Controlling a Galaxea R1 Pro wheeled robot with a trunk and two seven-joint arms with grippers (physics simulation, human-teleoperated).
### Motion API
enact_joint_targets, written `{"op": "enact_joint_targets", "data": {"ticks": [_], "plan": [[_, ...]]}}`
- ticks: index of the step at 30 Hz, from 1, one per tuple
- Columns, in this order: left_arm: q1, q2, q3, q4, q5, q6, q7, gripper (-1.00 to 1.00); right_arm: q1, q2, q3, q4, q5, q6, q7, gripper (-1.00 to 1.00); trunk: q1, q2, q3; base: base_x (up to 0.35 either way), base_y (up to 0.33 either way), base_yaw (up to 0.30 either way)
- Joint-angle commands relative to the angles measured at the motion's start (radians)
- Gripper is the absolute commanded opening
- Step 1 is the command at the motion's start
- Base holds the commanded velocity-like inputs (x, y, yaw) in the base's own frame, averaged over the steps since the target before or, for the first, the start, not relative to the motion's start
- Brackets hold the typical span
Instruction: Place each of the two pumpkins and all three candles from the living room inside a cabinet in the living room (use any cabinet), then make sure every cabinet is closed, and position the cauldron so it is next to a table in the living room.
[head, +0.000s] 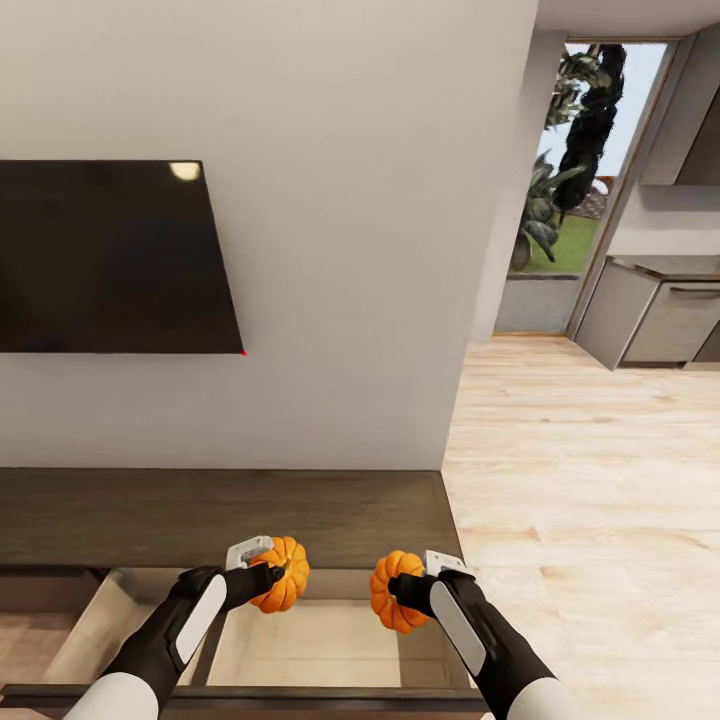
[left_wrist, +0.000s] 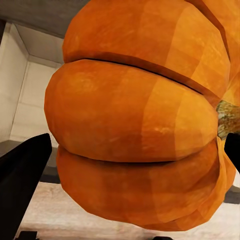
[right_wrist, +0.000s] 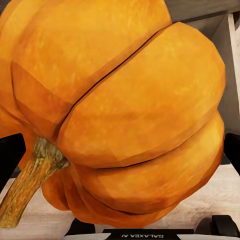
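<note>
So the robot's parked right at the cabinet (head: 220, 515) with a pumpkin in each gripper, both hanging over the open drawer (head: 330, 640) near the cabinet's right end. The left gripper (head: 268, 573) is clamped on the left pumpkin (head: 283, 575), the right gripper (head: 400, 590) is clamped on the right pumpkin (head: 395, 592), and the two sit near each other but apart, above the drawer's back half. Neither looks like it's touching the drawer floor. My guess is they're held up like that so both can go down into the same drawer in one go, which would knock out two of the five items.

The head view gives the layout: dark cabinet top under the black wall TV (head: 110, 255), pale drawer insides, wooden floor (head: 580, 480) off to the right. The wrist cams are too close for any of that, but they show stuff the head cam can't. The left wrist view has the pumpkin (left_wrist: 135, 120) wedged between dark fingers (left_wrist: 22, 185), with a drawer corner behind it. The right wrist view shows the other pumpkin (right_wrist: 120, 110) with its stem (right_wrist: 32, 182) sticking out sideways, so it's gripped tilted.
</note>
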Motion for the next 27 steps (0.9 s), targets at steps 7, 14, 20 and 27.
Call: {"op": "enact_joint_targets", "data": {"ticks": [7,14,20,27], "plan": [[-0.001,0.002,-0.006,-0.002,0.012,0.004,0.010,-1.00,-0.001,0.000,0.003,-0.002,-0.012,0.001,-0.008,-1.00,0.027,-0.050,-0.023,0.000,0.000,0.000],[-0.001,0.004,-0.007,-0.014,0.006,0.020,0.005,-1.00,-0.001,-0.001,0.003,-0.002,-0.013,0.001,-0.007,-1.00,0.054,-0.099,-0.045,0.000,0.000,0.000],[-0.002,0.005,-0.007,-0.013,0.008,0.057,0.006,-1.00,-0.001,-0.001,0.003,-0.002,-0.013,0.001,-0.008,-1.00,0.077,-0.141,-0.064,0.000,0.000,0.000],[-0.003,0.007,-0.006,-0.004,0.013,0.065,0.007,-1.00,-0.001,-0.001,0.003,-0.002,-0.014,0.001,-0.008,-1.00,0.104,-0.190,-0.086,0.000,0.000,0.000]]}}
